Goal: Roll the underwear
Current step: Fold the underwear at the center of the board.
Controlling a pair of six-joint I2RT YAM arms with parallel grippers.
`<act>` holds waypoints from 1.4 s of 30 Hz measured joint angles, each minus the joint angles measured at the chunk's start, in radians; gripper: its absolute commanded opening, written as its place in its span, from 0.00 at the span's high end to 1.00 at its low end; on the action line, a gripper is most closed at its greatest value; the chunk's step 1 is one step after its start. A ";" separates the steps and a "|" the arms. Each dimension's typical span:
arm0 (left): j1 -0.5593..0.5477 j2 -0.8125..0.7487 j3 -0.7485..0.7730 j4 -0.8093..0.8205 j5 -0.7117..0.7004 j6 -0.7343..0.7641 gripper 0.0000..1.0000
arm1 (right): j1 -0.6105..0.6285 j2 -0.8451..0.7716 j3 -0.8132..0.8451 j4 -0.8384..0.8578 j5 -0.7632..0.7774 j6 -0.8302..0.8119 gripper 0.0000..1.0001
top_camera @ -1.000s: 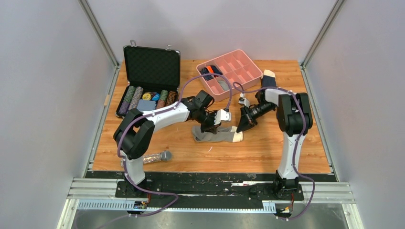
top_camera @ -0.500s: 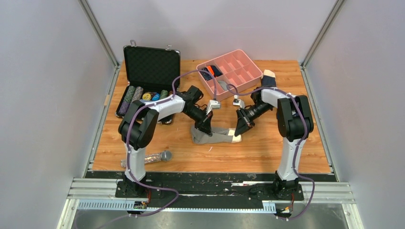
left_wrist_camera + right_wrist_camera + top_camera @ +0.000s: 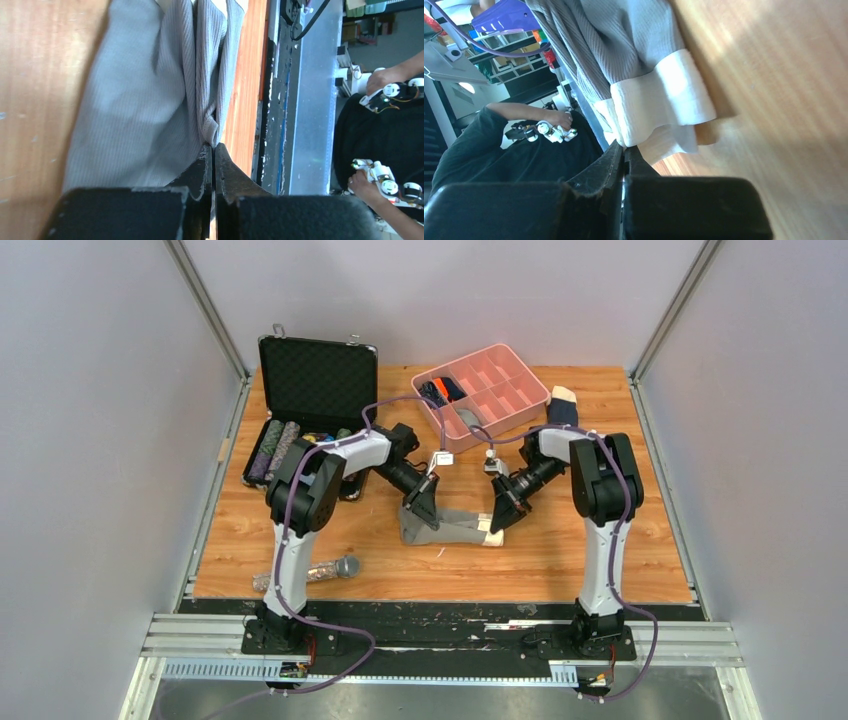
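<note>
Take the pink tray as your marker on the table. The open black case stands to the tray's left, out of the working area.

The underwear lies flat on the table on the near side of the tray, apart from it. It looks gathered into a long strip of several layers, running roughly side to side, which suits rolling it end to end. In the left wrist view, its ribbed gray folds stack lengthwise. In the right wrist view, the cream band closes off one end. That band end sits nearward of the tray's right half, and the plain gray end sits nearward of its left corner.

Your two tools bracket the strip, probably to pin or tuck the ends before a roll starts:

- **Left tool**: it is down at the gray end, jaws pressed together, with its tip against a fold in the cloth. A pinch of cloth shows between the jaws.
- **Right tool**: it is at the band end, jaws also pressed together, with its tip at the edge of the cream band – you cannot tell whether a layer is caught.

No roll has formed yet, so the task looks to be at its start.
</note>
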 measured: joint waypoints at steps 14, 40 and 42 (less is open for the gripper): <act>0.051 0.135 0.211 -0.144 0.024 0.035 1.00 | -0.017 0.144 0.170 -0.081 0.000 -0.001 1.00; 0.095 0.214 0.201 0.015 -0.034 -0.163 1.00 | -0.045 0.153 0.293 -0.131 -0.056 0.000 0.00; 0.095 0.212 0.199 0.021 -0.034 -0.166 1.00 | -0.057 0.123 0.279 -0.125 -0.032 -0.009 0.00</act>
